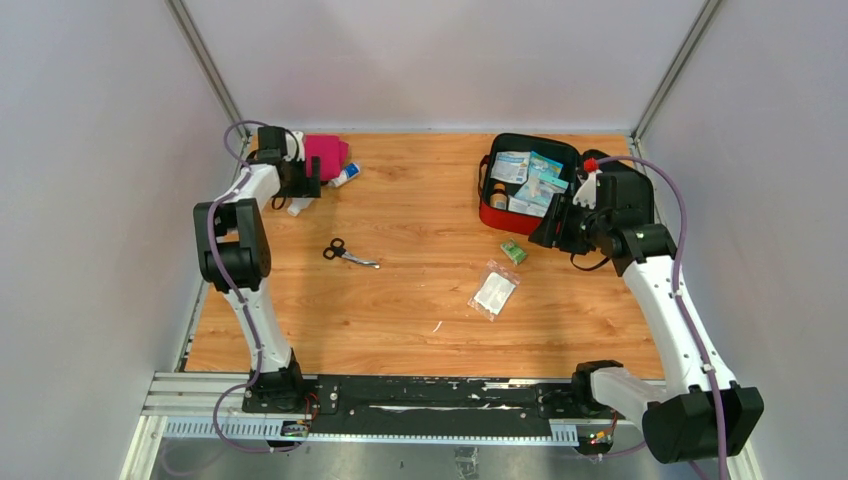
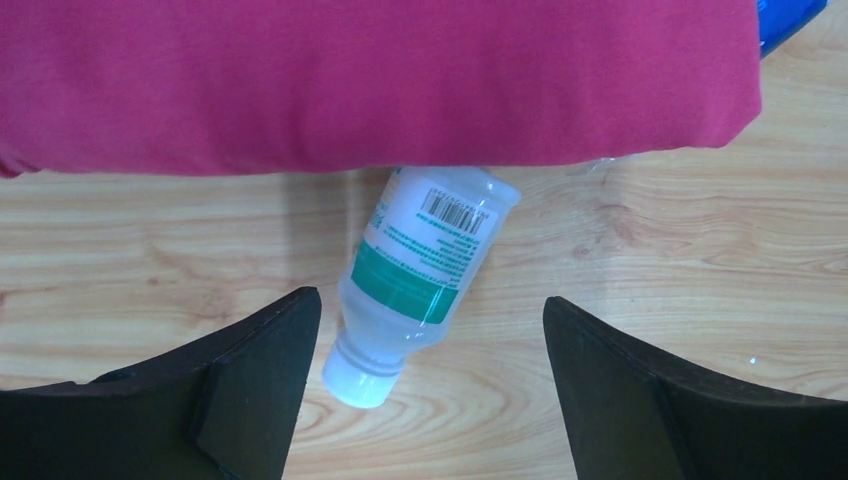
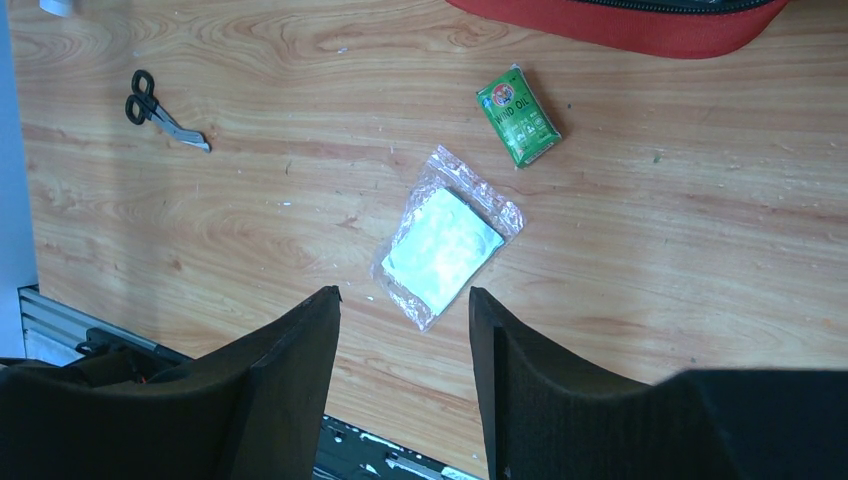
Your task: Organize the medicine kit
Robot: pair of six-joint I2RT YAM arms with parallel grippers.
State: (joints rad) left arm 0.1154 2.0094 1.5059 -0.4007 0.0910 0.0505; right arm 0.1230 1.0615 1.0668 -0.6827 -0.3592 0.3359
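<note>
A: Arms, entry one?
B: Two units. The left arm (image 1: 258, 320) and the right arm (image 1: 668, 300): white tubular links, bulky black joint housings, black base blocks.
A: Cabling?
B: Thin lilac cable (image 1: 681, 240), run in loose loops outside each shell.
A: End fittings?
B: The left gripper (image 2: 430, 300) and the right gripper (image 3: 405, 292): matte black wedge-shaped fingers (image 2: 255, 370), flat inner faces. One small red cap (image 1: 590, 164) at the right wrist.

Bottle (image 2: 425, 270) beside cloth (image 2: 380, 80); packets (image 1: 530, 180) in kit (image 1: 495, 218)
</note>
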